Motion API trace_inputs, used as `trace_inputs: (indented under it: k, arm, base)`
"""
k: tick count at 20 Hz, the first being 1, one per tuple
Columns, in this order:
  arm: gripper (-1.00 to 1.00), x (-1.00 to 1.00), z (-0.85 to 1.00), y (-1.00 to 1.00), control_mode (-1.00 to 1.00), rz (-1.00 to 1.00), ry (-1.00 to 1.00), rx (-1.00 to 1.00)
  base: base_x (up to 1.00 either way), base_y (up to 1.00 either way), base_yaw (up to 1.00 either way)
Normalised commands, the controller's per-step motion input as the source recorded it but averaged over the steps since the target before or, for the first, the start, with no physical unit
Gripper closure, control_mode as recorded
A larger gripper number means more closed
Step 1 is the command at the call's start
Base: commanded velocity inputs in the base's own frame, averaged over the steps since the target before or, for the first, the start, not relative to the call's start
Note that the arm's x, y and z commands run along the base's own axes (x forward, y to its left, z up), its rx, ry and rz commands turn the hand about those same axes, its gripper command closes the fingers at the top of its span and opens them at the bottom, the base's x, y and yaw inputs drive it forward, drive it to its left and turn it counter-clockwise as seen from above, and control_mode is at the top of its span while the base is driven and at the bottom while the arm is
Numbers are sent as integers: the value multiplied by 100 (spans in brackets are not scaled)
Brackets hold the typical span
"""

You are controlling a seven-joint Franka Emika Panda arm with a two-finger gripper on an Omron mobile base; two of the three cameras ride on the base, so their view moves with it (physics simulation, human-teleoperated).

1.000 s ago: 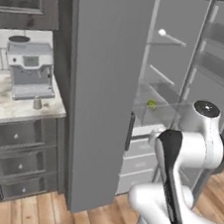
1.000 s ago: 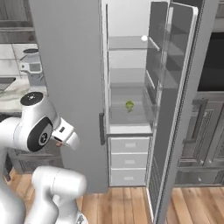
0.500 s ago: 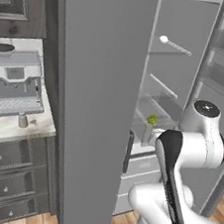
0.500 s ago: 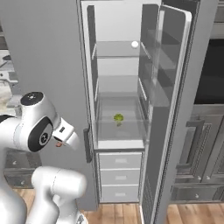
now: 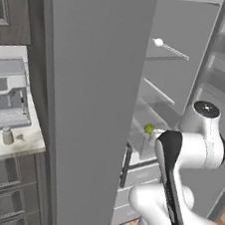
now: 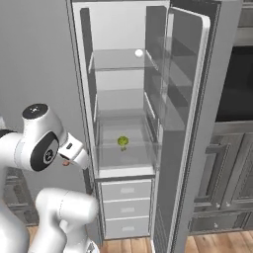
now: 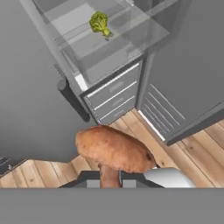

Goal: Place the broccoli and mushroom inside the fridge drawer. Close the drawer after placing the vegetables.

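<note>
The reddish-brown mushroom [image 7: 114,151] sits right at my gripper [image 7: 109,178], which is shut on its brown stem. In the right base view the gripper [image 6: 66,159] hangs left of the open fridge, with a bit of the mushroom [image 6: 64,162] showing under it. The broccoli [image 7: 99,22] lies inside the clear fridge drawer [image 7: 127,48], which stands pulled out. The same floret [image 6: 122,142] rests in the drawer [image 6: 106,157], and from the left the broccoli [image 5: 148,128] shows just behind my arm, in the drawer [image 5: 139,147].
The fridge's right door [image 6: 184,123] stands open; its closed left door [image 5: 85,106] fills the near side. Grey drawer fronts [image 6: 123,207] sit below the bin. A white ball [image 6: 139,53] lies on the upper shelf. A coffee machine [image 5: 3,102] and shaker [image 5: 7,136] stand on the counter.
The whole picture has shifted and grown: the base has driven closer to the fridge. The arm keeps its pose with the mushroom held; the broccoli stays in the drawer.
</note>
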Motion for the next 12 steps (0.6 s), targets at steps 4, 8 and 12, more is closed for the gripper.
trace_inputs:
  k: [4,8,12]
  arm:
    - [100,0,0,0,100,0,0,0]
    - [100,0,0,0,100,0,0,0]
    - [100,0,0,0,100,0,0,0]
  base:
    - [57,-31,-15]
    - [42,-46,-7]
    - [57,-24,-2]
